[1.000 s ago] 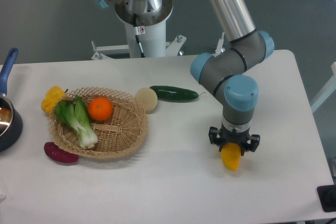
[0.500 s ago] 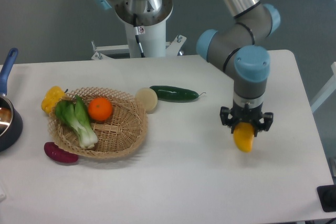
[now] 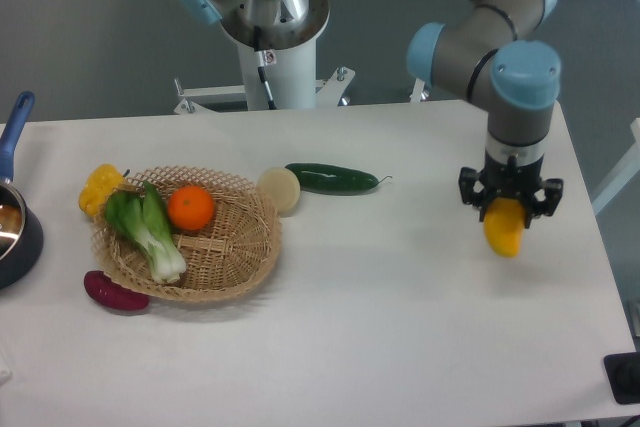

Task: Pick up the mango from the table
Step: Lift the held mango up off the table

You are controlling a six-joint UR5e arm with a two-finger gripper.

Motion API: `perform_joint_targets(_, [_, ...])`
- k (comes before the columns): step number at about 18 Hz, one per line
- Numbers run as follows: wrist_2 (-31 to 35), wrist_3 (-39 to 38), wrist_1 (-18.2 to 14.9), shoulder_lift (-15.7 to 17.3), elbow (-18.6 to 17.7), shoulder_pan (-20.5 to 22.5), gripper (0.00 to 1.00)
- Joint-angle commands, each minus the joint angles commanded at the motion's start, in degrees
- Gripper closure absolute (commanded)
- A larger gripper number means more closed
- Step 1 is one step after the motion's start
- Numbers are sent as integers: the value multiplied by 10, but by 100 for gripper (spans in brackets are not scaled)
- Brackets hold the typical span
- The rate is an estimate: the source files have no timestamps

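Note:
The mango [image 3: 504, 229] is a smooth yellow-orange oval. It hangs in my gripper [image 3: 510, 209], which is shut on its upper end and holds it above the white table [image 3: 400, 327], near the right edge. The black fingers clasp the fruit from both sides. Its lower half sticks out below them.
A wicker basket [image 3: 235, 257] at the left holds an orange [image 3: 190, 207] and bok choy [image 3: 145, 227]. A yellow bell pepper [image 3: 100, 187], a purple vegetable [image 3: 113, 291], a pale round fruit [image 3: 279, 188] and a green cucumber [image 3: 332, 178] lie around it. A blue pot [image 3: 15, 227] is at the far left.
My gripper has risen and moved right and toward the back with the mango in it, from the front middle-right toward the right edge.

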Motion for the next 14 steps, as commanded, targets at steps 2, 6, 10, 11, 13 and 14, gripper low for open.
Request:
perform_joint_targets(2, [3,29,0,0,1,1,49])
perform_joint_targets(6, [4,34,0,3,2,1,49])
perform_joint_targets(10, [3,34,-5,4,8,1,49])
perform_joint_targets(11, [3,34,-5,4,8,0,49])
perform_joint_targets(13, [3,34,-5,4,8,-1,49])
perform_joint_targets(14, [4,34,-5,8,6,-1,49])
